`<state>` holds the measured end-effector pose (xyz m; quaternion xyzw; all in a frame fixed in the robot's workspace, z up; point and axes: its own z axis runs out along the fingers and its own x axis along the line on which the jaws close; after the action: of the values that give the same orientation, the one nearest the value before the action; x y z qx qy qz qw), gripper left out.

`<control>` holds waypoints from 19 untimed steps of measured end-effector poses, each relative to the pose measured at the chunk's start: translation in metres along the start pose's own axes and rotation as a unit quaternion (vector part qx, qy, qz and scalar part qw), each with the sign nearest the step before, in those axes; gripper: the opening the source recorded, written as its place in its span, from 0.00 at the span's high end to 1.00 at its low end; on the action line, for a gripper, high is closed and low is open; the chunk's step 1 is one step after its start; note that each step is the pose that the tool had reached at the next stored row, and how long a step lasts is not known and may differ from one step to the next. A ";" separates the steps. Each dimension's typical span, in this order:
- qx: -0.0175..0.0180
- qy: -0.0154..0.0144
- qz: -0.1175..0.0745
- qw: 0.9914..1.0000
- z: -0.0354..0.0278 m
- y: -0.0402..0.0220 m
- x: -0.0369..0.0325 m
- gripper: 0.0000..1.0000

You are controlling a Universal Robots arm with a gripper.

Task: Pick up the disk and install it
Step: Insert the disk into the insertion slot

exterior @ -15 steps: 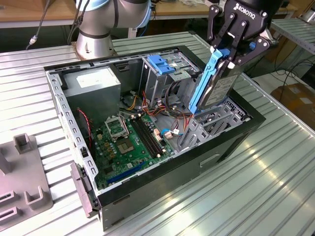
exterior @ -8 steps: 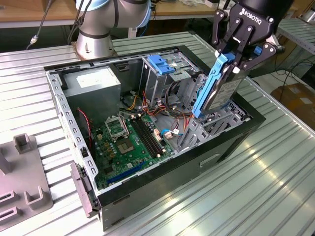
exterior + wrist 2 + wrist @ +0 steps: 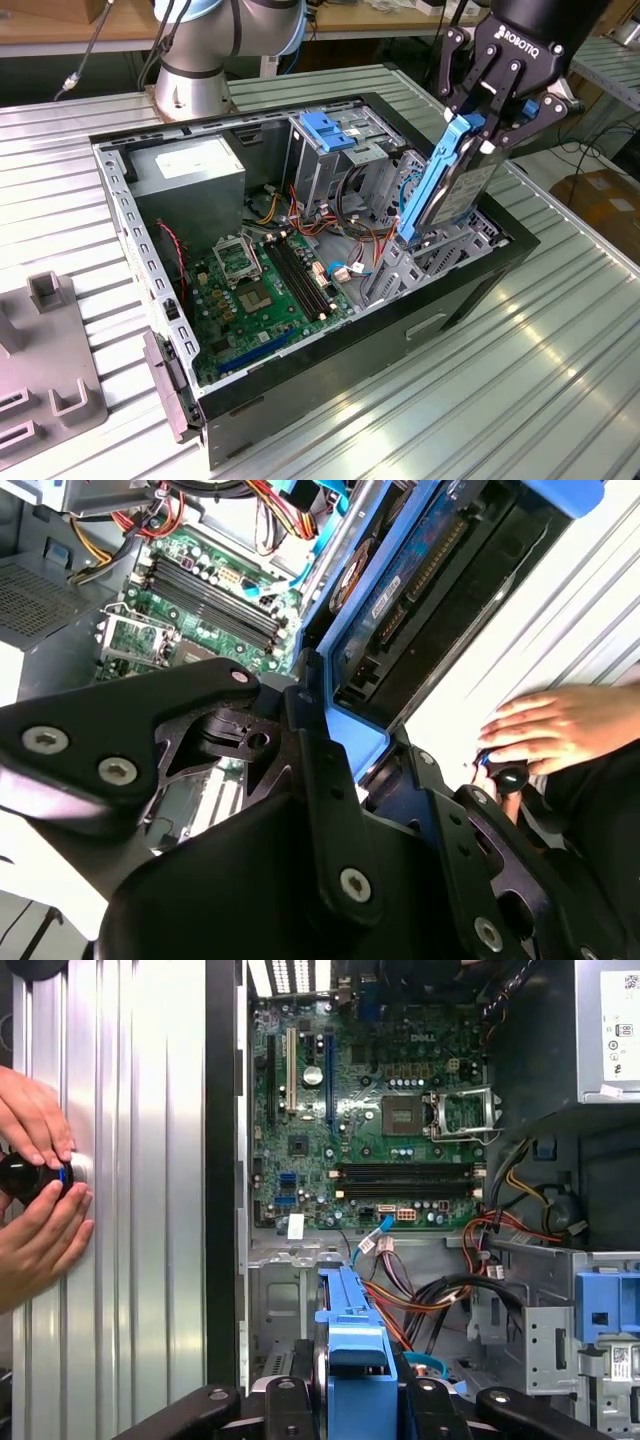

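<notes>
The disk point(image 3: 452, 185), a grey hard drive in a bright blue carrier rail, hangs on edge and tilted over the open computer case point(image 3: 470, 290), at the exterior view's right. Its lower end reaches down into the metal drive bay point(image 3: 440, 250) by the case's front wall. My gripper point(image 3: 497, 122) is shut on the disk's upper end, with black fingers on both sides of the blue rail. In both wrist views the blue carrier point(image 3: 355, 1355) point(image 3: 360, 735) sits clamped between the fingers, with the drive's underside point(image 3: 420, 590) running away from the camera.
Inside the case lie the green motherboard point(image 3: 265, 290), coloured cables point(image 3: 345, 225), a grey power-supply box point(image 3: 190, 175) and a tall cage with a blue bracket point(image 3: 325, 130). A person's hands point(image 3: 35, 1195) hold a black knob on the ribbed table beside the case. A grey fixture point(image 3: 45, 360) stands at the exterior view's left.
</notes>
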<state>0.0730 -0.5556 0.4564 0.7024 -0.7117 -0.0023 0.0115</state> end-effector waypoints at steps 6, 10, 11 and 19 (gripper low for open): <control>0.000 0.000 0.002 1.000 0.0069 -0.0006 0.0013 0.63; 0.000 0.000 0.003 1.000 0.0094 -0.0010 0.0035 0.63; 0.000 0.000 0.003 1.000 0.0100 -0.0011 0.0041 0.63; 0.000 0.000 0.003 1.000 0.0155 -0.0017 0.0046 0.63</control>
<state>0.0743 -0.5604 0.4409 0.7004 -0.7137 -0.0023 0.0115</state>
